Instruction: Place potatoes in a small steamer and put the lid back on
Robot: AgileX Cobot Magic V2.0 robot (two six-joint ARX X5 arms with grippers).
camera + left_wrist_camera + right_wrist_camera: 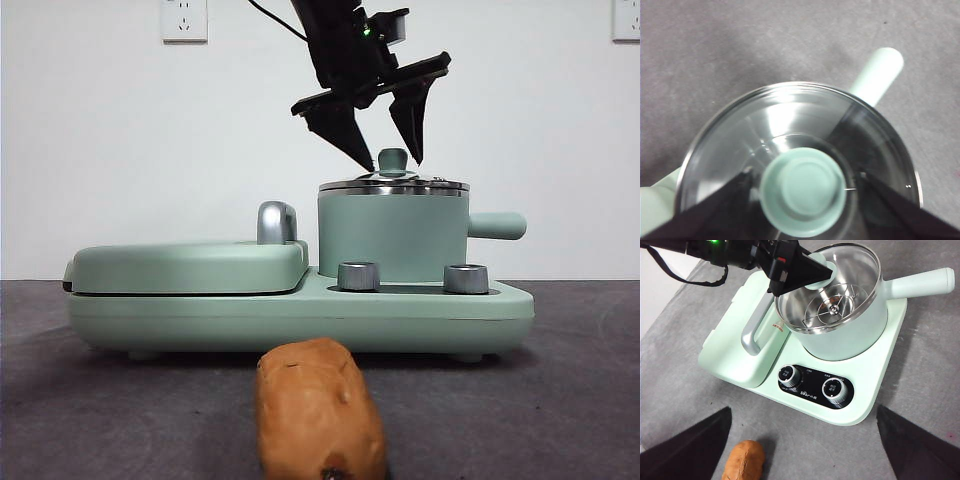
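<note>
The potato (320, 412) lies on the table (560, 400) in front of the cooker base (300, 315), well apart from the small steamer (393, 238), so loading has not begun. The glass lid (393, 183) sits closed on the steamer's steel rim, and the step in hand looks like lid removal. The left gripper (385, 155) hangs over the pot with its jaws spread, one on each side of the mint-green knob (802, 198); in the left wrist view neither jaw appears to touch it. The next move likely calls for settling a little lower, closing squarely on the small knob, then lifting straight up so the glass does not scrape the rim.

The right gripper (805, 450) waits high above the near side of the table, jaws wide apart, with the potato below it.

The table is covered in dark grey, felt-like material. Behind stands a plain white wall (100, 150) with a socket (184, 19) near each upper corner.
</note>
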